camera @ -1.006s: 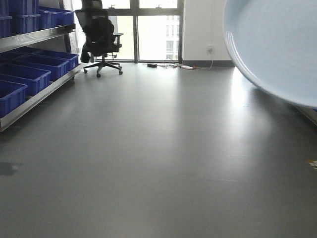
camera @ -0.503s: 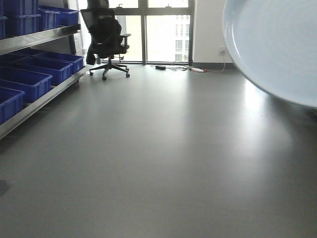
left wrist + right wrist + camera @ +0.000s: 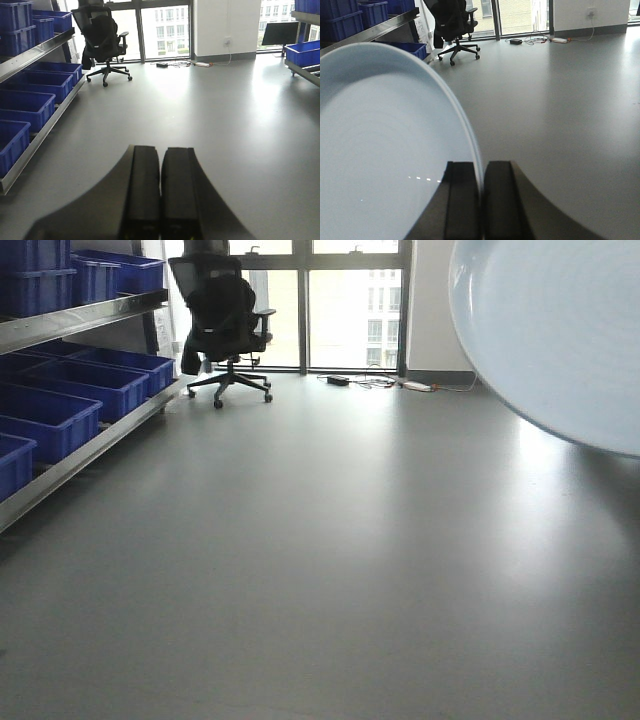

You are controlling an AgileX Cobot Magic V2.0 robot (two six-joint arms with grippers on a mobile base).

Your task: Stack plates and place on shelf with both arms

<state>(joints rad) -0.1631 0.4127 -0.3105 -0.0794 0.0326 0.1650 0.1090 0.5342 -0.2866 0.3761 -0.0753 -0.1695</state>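
Blue bins (image 3: 45,412) line a metal shelf (image 3: 75,318) at left, near an office chair (image 3: 228,325); what they hold cannot be told. The right gripper (image 3: 481,200) pinches the rim of a pale-blue plate (image 3: 385,145) between its 2 fingers, the plate standing on edge and spreading left of the gripper above the grey floor (image 3: 320,570). The left gripper (image 3: 161,190) has its fingers pressed together.
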